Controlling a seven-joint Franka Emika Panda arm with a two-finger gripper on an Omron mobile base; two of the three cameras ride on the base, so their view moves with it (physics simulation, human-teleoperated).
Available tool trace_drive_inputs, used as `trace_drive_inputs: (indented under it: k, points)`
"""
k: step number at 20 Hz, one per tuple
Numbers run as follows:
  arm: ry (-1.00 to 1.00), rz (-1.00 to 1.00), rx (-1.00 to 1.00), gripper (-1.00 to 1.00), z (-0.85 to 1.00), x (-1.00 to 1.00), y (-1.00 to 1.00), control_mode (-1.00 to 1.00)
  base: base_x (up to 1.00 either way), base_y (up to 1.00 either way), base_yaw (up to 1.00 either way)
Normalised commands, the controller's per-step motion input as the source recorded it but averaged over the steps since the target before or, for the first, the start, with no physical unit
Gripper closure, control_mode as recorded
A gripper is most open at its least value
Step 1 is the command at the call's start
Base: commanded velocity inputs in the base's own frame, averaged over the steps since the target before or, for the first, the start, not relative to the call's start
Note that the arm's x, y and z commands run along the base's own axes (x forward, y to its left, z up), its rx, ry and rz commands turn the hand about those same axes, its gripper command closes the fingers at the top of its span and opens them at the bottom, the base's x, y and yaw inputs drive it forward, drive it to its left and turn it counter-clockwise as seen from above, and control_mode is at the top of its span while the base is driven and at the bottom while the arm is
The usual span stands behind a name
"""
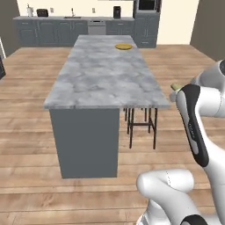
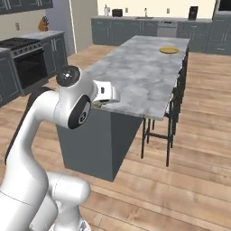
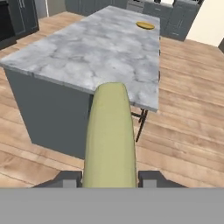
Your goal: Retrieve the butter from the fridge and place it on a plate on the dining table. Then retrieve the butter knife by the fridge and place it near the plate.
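My gripper (image 3: 109, 178) is shut on the butter (image 3: 109, 135), a pale yellowish stick that juts forward between the two dark fingertips (image 3: 70, 178). The butter's end (image 1: 176, 86) peeks out past the white hand, short of the near right corner of the dining table (image 1: 101, 79). The plate (image 1: 124, 46), orange-rimmed, lies at the far end of the marble top, near its right edge; it shows again as plate (image 2: 169, 50) and plate (image 3: 145, 26). The fridge and the butter knife are out of view.
Dark metal stools (image 1: 143, 125) stand under the table's right side. Grey cabinets with a counter (image 1: 66, 28) line the back wall. A black stove (image 2: 27, 58) stands at the left. Wooden floor surrounds the table.
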Motion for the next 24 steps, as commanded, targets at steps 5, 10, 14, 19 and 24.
trace_drive_inputs:
  k: [5,10,14,19,24]
  points:
    - [0.0,0.0,0.0,1.0,0.0,0.0,0.0,1.0,0.01,-0.48,0.45]
    - [0.0,0.0,0.0,1.0,0.0,0.0,0.0,1.0,0.01,-0.61,0.43]
    - [0.0,0.0,0.0,1.0,0.0,0.0,0.0,1.0,0.16,-0.57,0.34]
    - [0.0,0.0,0.0,1.0,0.0,0.0,0.0,1.0,0.31,-0.38,0.3]
    - [0.0,0.0,0.0,1.0,0.0,0.0,0.0,1.0,0.18,-0.57,0.27]
